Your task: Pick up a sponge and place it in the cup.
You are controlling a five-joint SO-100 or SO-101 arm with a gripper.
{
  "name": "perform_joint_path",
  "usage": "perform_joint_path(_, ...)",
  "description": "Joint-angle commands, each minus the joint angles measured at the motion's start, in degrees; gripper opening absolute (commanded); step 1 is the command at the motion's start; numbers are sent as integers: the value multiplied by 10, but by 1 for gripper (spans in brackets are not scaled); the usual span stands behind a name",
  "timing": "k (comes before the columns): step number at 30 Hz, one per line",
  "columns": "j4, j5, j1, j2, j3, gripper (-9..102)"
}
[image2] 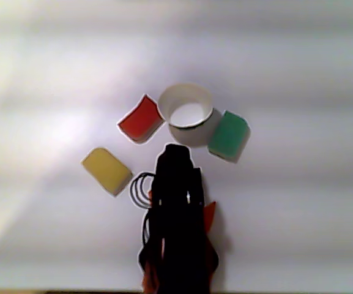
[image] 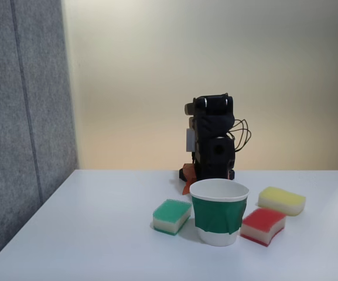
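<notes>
Plainly, white table (image: 98,234) meets a beige wall (image: 215,70); whether the end effector (image: 187,182) is clenched is unclear.

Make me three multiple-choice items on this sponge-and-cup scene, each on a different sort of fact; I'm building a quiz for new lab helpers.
1. In the fixed view, where does the sponge with the red top lie relative to the cup?
A. just to its right
B. inside it
C. far to its left

2. How many sponges lie on the table?
A. one
B. three
C. five

3. What state is the cup in?
A. tipped on its side
B. upright with a sponge in it
C. upright and empty

Answers:
1. A, since the red top shows beside the cup's right side, on the table.
2. B, counting the red one, the green-topped sponge and the yellow sponge.
3. C, as the other view looks into the cup and shows a bare white bottom.
</notes>
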Motion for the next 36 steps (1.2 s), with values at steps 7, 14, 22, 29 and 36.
perform_joint_path(7,31,13,-8,5,-25,0)
perform_joint_path(14,44,-29,21,-96,-121,0)
perform_joint_path(22,117,-147,64,-366,-404,0)
perform_joint_path(29,187,-190,-9,-558,-631,0)
perform_joint_path(36,152,-126,-142,-645,-699,8)
